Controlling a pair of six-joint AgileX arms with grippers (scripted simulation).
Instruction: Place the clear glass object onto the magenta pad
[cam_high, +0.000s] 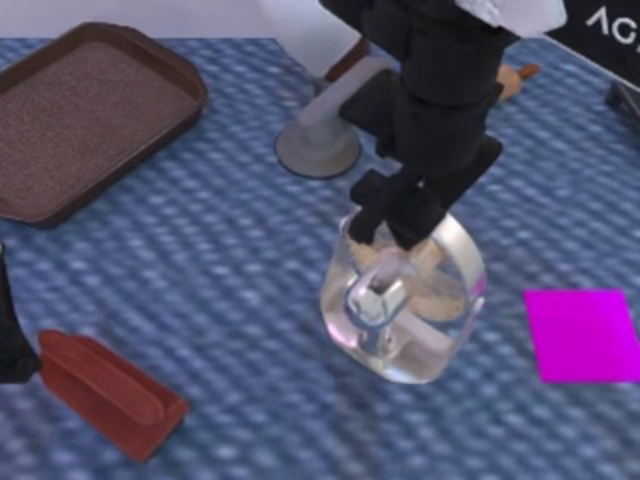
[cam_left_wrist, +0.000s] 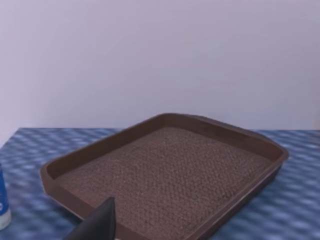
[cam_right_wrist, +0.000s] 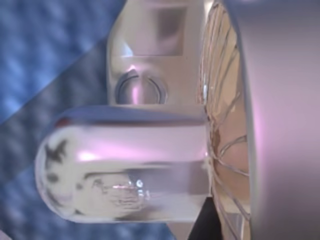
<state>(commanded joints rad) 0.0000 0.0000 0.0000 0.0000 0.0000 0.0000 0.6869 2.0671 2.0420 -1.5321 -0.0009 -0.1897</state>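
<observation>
The clear glass object (cam_high: 420, 335) is a thick-walled mug at the table's middle, tilted, with its loop handle (cam_high: 375, 300) facing the near left. My right gripper (cam_high: 392, 225) comes down from above and is shut on the mug's rim by the handle. In the right wrist view the handle (cam_right_wrist: 125, 165) shows large, and one dark finger (cam_right_wrist: 210, 222) presses the mug's wall. The magenta pad (cam_high: 582, 335) lies flat to the right of the mug, apart from it. My left gripper (cam_high: 8, 345) is parked at the table's left edge; one finger (cam_left_wrist: 100, 225) shows, nothing held.
A brown tray (cam_high: 190, 85) sits at the back left, also in the left wrist view (cam_left_wrist: 165, 120). A red-brown wedge-shaped object (cam_high: 110, 395) lies front left. A wine glass's grey base (cam_high: 318, 145) sits behind the mug, under my right arm.
</observation>
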